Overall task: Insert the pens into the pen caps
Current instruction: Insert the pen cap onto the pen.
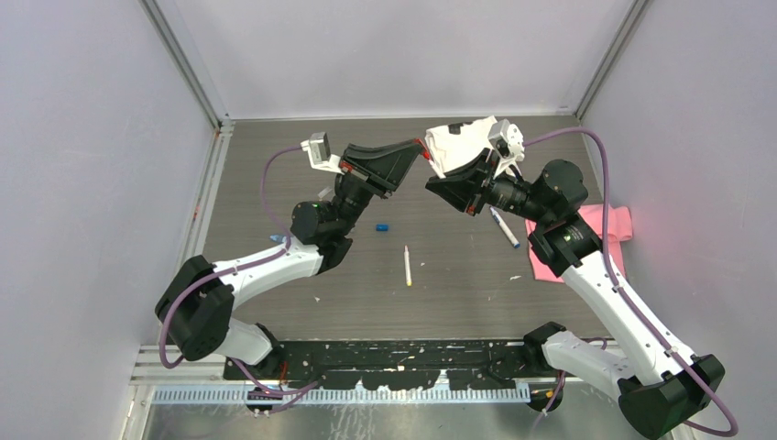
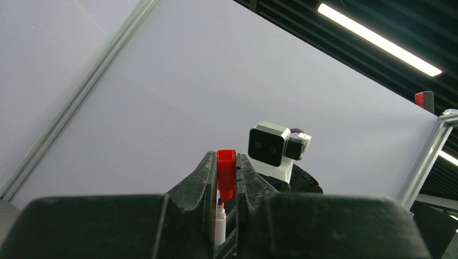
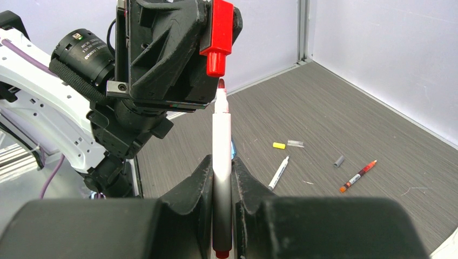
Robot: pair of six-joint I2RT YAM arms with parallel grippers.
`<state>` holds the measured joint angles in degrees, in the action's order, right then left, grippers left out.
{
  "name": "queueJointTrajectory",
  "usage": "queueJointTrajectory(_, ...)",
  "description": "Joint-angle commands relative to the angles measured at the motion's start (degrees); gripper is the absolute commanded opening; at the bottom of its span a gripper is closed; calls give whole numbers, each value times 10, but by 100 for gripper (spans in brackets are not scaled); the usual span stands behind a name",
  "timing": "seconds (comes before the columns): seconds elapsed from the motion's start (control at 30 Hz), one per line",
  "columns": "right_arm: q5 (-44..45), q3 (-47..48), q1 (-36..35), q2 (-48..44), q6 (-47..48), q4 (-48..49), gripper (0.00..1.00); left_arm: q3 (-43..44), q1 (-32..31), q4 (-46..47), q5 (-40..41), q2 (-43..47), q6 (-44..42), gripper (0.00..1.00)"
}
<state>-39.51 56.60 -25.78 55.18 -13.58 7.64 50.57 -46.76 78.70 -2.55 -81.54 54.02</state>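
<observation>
Held in right gripper [image 3: 221,168]: white pen [image 3: 221,135], long axis across the fingers, red tip up. Just beyond the tip, across a small gap, red cap [image 3: 218,35] pinched in left gripper [image 2: 225,159], mouth facing the tip. On table [image 3: 351,108], right of the fingers: yellow cap [image 3: 278,145], second white pen [image 3: 278,172], grey cap [image 3: 338,161], dark red pen [image 3: 358,176], all off the pen's line.

A robot lab, prob. a small test booth. Two robot arms [image 1: 266,266] are bolted to a black plate [image 1: 403,353] at the near edge of a grey table [image 1: 440,302]. Plain pale walls [image 1: 92,183] box in the left, right & far edges, w/ metal posts [image 1: 188,60] at the far corners. Purple cables [image 1: 266,188] loop off the arms, a small camera [image 2: 268,144] sits on one, & long strip lights [image 2: 378,39] hang on a dark ceiling.
</observation>
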Motion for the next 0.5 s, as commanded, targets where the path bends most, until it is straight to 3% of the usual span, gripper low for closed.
queueJointTrajectory(0.0,5,13,-2,2,5,19,1,15,-3,33,9,7,-4,1)
queueJointTrajectory(0.47,3,13,-2,1,4,24,1,9,-2,33,13,7,-6,1)
